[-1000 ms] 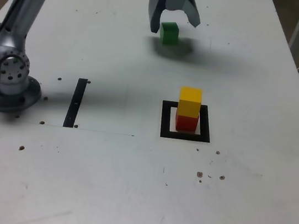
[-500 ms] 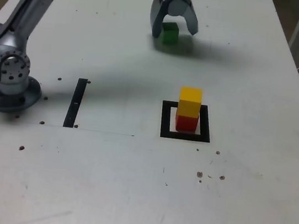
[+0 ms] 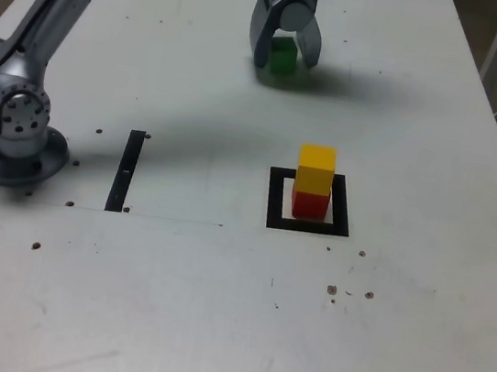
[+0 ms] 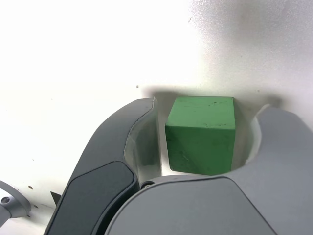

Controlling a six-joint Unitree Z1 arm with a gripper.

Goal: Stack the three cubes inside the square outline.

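A small solid green cube [image 3: 283, 56] sits flat on the white tabletop at the upper centre of the exterior view. Right of centre, a yellow cube [image 3: 316, 169] rests squarely atop a red cube [image 3: 309, 205] inside the thick black square outline [image 3: 276, 199] with its pale centre.

white table [image 3: 210, 329] — speckled, thin black strip [image 3: 125, 172]

Worktop [image 3: 212, 310]: square outline [image 3: 275, 199] right of centre in the exterior view, two stacked cubes [image 3: 313, 184] standing inside it. Third cube [image 3: 283, 56] far side of the worktop, well apart from the stack, slightly to its left; it sits between the two sides of the claw [image 3: 282, 59]. Straight strip [image 3: 126, 170] lies left of the outline. Arm base [image 3: 14, 130] at the exterior view's left edge, left of the strip
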